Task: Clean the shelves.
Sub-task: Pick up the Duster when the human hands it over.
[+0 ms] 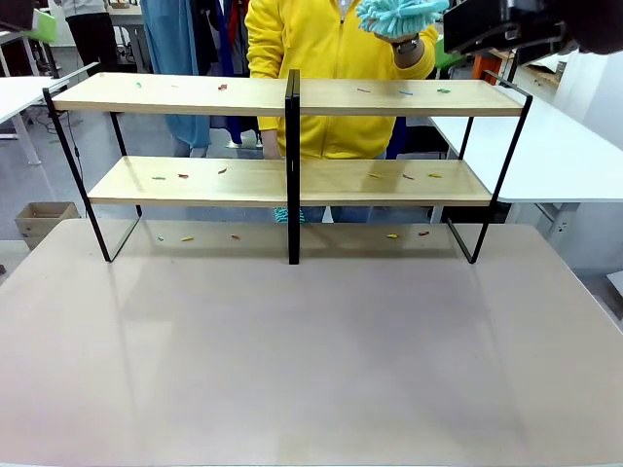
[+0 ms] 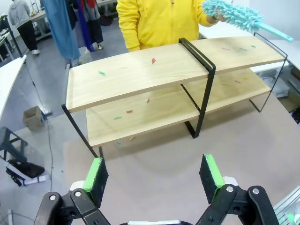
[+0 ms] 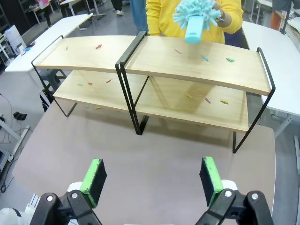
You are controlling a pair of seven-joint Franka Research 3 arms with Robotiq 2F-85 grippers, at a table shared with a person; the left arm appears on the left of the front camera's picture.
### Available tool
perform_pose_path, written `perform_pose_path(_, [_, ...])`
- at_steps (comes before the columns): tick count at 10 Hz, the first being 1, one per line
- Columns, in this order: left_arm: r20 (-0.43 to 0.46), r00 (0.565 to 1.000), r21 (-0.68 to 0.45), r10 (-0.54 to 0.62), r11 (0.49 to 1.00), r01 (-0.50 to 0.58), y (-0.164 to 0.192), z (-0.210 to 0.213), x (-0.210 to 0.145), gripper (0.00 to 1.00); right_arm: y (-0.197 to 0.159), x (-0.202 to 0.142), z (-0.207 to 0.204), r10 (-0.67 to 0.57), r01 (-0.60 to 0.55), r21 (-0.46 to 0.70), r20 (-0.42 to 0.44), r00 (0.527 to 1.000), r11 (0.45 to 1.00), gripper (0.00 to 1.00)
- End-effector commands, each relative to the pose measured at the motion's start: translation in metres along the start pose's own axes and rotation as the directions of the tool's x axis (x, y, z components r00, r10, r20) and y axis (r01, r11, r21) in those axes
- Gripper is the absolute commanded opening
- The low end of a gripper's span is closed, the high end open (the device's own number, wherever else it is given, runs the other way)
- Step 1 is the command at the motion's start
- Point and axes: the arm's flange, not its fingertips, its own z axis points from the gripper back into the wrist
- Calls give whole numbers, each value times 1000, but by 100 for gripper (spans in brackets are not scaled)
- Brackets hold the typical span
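**Both grippers wide and empty, shelves across the far table**

Your shelves [image 1: 389, 97] stand upright across the far half of the brown table [image 1: 311, 350]. A black centre divider [image 1: 292, 165] splits the two light wooden boards into left and right halves. Small coloured scraps [image 1: 222, 88] lie scattered on the upper board, on the lower board and on the tabletop under the rack. Your left gripper [image 2: 152, 173] hangs over the near table, its green pads spread wide with nothing between them. Your right gripper [image 3: 151, 176] is likewise wide and empty, well apart from the rack. Behind the shelves, a person in a yellow top [image 1: 321, 58] holds a turquoise fluffy duster [image 1: 399, 15] in one hand [image 1: 417, 51], raised above the right part of the upper board.
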Motion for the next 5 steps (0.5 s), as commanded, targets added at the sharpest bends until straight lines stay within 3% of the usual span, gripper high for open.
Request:
perform_pose_path(1, [13,1000,1,21,1000,-21,-5,-4,-3,100,1,-1,-2,-32,32,37,14,999,999,100])
perform_pose_path(3, [6,1000,-1,7,1000,-7,-6,-6,-4,100,-1,-1,-3,-29,29,41,7,1000,999,100])
perform_pose_path(5, [3,1000,-7,-4,1000,4,-6,-8,-3,100,-2,-2,-2,-136,136,-15,-13,991,991,100])
